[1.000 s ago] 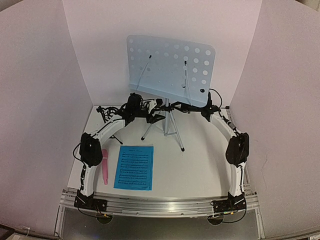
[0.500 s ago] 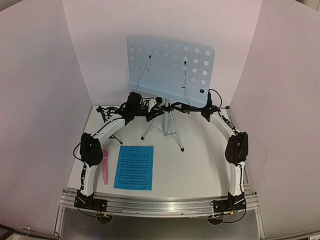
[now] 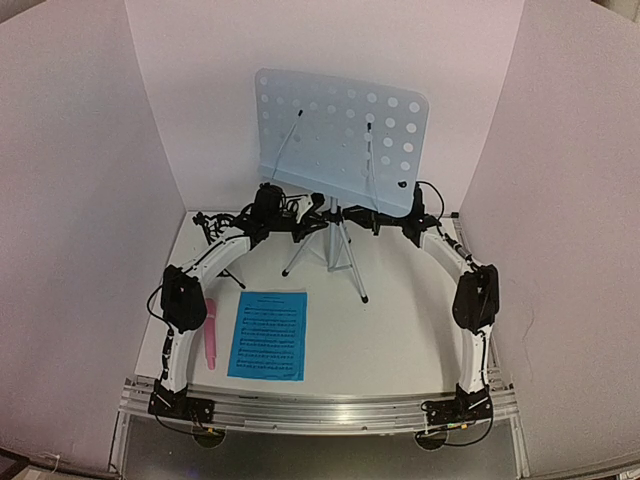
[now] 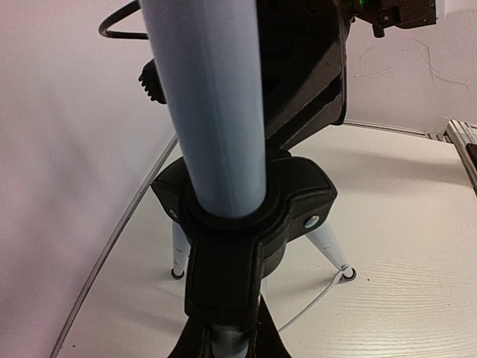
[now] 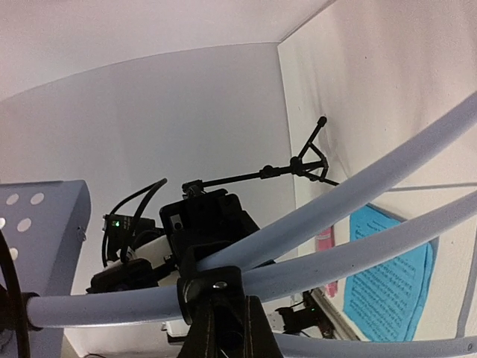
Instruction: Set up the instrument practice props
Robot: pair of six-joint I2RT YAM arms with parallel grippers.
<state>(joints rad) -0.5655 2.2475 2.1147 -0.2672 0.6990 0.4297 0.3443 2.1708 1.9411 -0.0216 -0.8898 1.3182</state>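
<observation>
Quick count: one pale-blue music stand far middle, one blue sheet of music and one pink microphone near left. Plus one little black tripod far left, and two robot arms, left arm and right arm.

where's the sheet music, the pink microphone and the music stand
sheet music (image 3: 268, 335), top external view, middle of the blue page
pink microphone (image 3: 211, 333), top external view, middle of its body
music stand (image 3: 325, 140), top external view, its perforated desk

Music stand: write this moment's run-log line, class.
left gripper, right gripper: shut on music stand | sheet music, microphone: lying on table
</observation>
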